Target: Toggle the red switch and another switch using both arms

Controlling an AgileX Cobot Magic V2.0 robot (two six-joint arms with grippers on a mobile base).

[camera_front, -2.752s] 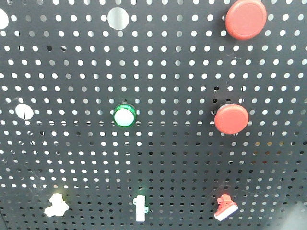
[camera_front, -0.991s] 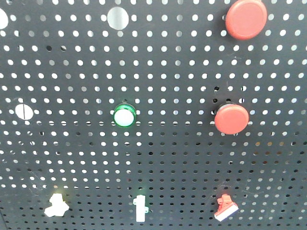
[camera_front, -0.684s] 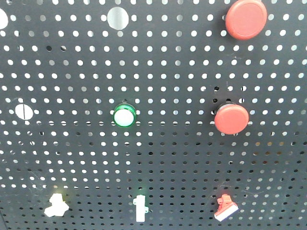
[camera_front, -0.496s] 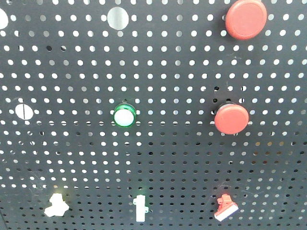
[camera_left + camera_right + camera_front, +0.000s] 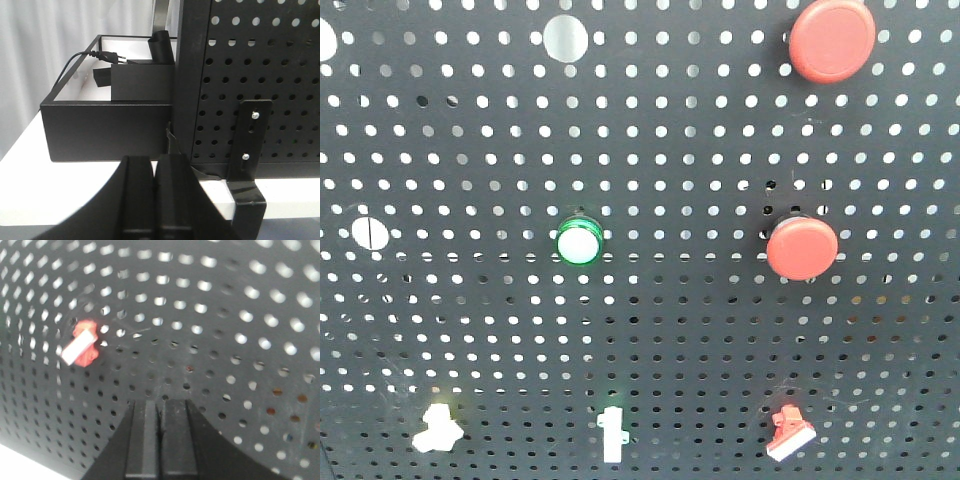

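The red switch point(image 5: 790, 432) is mounted low on the right of the black pegboard point(image 5: 680, 330) in the front view, its white-faced lever slanting down to the left. In the right wrist view the same red switch point(image 5: 81, 345) is seen blurred at the upper left, well apart from the right gripper point(image 5: 161, 437), whose 2 dark fingers are pressed together with only a thin seam between them and nothing held. The pale yellow switch point(image 5: 437, 427) is fixed at the same height on the board's left side. Between these 2 toggles a white upright toggle point(image 5: 612, 436) is set, with a faint green glow just above it.

Higher up, a green-ringed round indicator point(image 5: 579, 242) is placed near the board's middle, and 2 large round red push buttons are seen to the right, 1 at mid height point(image 5: 802, 248) and 1 at the top edge point(image 5: 832, 39).

In the left wrist view the left gripper point(image 5: 156, 200) is shown with its 2 black fingers closed against each other, empty, near the board's edge post. A black open box point(image 5: 107, 127) with a cable point(image 5: 82, 55) is seen on the white table point(image 5: 55, 192), beside a black mounting bracket point(image 5: 248, 165).
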